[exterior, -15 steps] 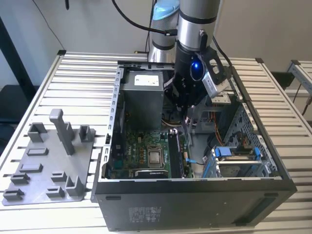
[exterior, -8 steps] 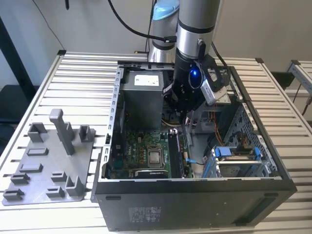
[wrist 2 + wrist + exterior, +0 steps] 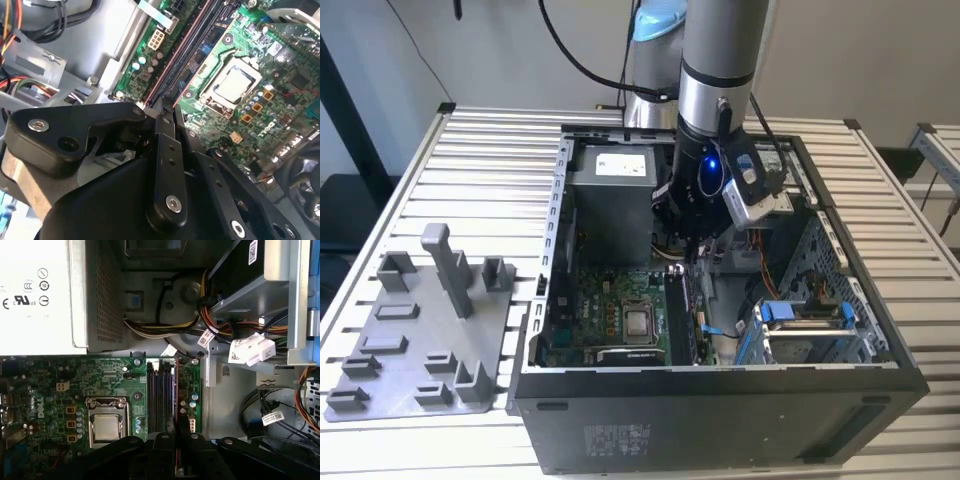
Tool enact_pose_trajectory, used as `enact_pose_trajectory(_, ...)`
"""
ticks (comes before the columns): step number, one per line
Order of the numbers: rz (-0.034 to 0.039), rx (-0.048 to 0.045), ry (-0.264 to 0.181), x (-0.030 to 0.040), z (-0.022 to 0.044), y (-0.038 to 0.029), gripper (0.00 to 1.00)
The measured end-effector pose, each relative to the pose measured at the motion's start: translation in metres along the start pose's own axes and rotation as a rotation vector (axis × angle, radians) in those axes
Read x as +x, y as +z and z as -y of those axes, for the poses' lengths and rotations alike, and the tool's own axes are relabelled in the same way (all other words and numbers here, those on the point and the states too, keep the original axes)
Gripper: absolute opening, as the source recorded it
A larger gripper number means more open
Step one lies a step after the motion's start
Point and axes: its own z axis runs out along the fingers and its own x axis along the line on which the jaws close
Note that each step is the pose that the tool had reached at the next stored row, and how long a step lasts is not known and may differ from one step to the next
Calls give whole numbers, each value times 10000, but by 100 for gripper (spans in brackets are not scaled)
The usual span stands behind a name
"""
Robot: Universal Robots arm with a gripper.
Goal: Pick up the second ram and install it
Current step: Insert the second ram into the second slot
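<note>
Black jaws (image 3: 166,112) fill my second wrist view, closed on the second ram (image 3: 176,390) (a thin edge-on stick) over the green motherboard's (image 3: 115,385) memory slots (image 3: 160,395), inside the computer case (image 3: 720,400).

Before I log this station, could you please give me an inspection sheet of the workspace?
Surface: slatted metal table carrying an open computer case.
Job's things: second ram stands on edge at the motherboard memory slots, directly under the hand; whether it is seated cannot be told.
Clutter: grey holder tray on the table, to the exterior view's left of the case.
Grippers: hand lowered inside the case, over the slots.
Cables: coloured wire bundles beside the power supply.
Surroundings: pale wall behind the table.
</note>
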Motion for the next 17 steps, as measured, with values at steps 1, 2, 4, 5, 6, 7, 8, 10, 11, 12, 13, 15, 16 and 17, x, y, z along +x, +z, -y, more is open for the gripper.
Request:
enact_pose_trajectory(1, 47, 22, 2, 2, -1, 5, 14)
enact_pose_trajectory(2, 62, 48, 0, 1, -1, 5, 14)
enact_pose_trajectory(4, 63, 47, 0, 2, -1, 6, 14)
enact_pose_trajectory(5, 62, 44, -1, 1, 6, 6, 14)
enact_pose_trajectory(6, 61, 38, 2, 7, 7, 17, 14)
enact_pose_trajectory(7, 60, 40, 2, 24, 7, 33, 14)
enact_pose_trajectory(8, 60, 40, 1, 49, 9, 46, 14)
enact_pose_trajectory(10, 60, 42, 0, 101, 11, 73, 14)
enact_pose_trajectory(11, 60, 41, 1, 120, 12, 90, 14)
enact_pose_trajectory(12, 60, 42, 1, 128, 16, 107, 14)
enact_pose_trajectory(13, 59, 43, -1, 128, 29, 126, 14)
enact_pose_trajectory(15, 58, 29, 1, 128, 74, 163, 14)
enact_pose_trajectory(16, 59, 14, 2, 128, 104, 182, 14)
enact_pose_trajectory(17, 58, -1, 2, 127, 139, 200, 14)
